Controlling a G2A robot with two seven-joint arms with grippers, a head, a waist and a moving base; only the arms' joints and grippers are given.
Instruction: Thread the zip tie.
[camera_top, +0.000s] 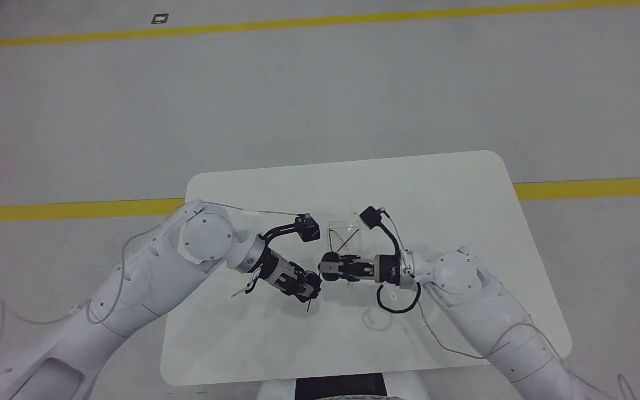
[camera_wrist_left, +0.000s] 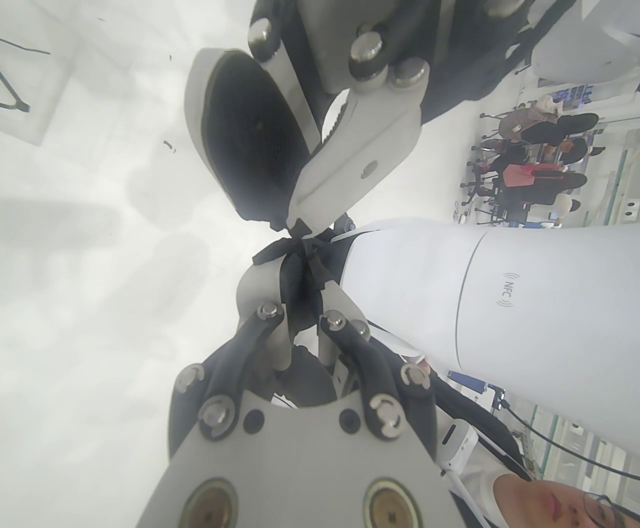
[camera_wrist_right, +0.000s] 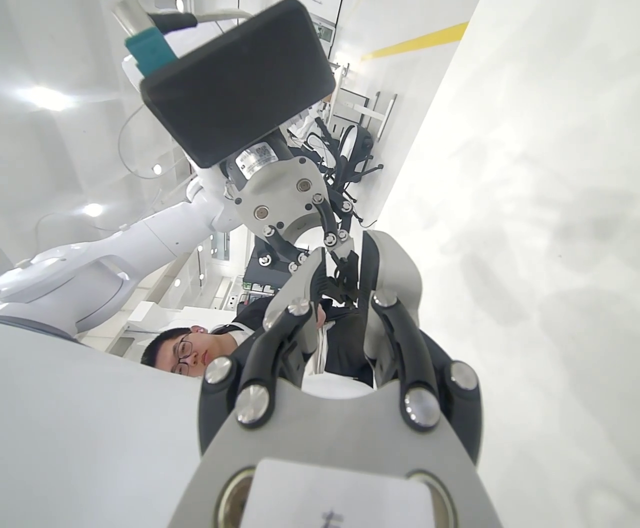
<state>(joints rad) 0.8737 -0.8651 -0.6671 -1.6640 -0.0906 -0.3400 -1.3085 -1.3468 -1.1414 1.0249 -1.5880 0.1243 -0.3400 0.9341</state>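
above the table (camera_top: 450, 190), left pincer (camera_wrist_left: 299, 272) and right pincer (camera_wrist_right: 345, 265), two in all; the left clamps one black zip tie (camera_wrist_left: 267, 256)

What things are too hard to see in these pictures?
1. Whether the zip tie is threaded through its head: in the left wrist view it is a dark bunch pinched in the left gripper; in the top view it is too small.
2. What lies in the clear box: too small in the top view, cut by the edge in the left wrist view.
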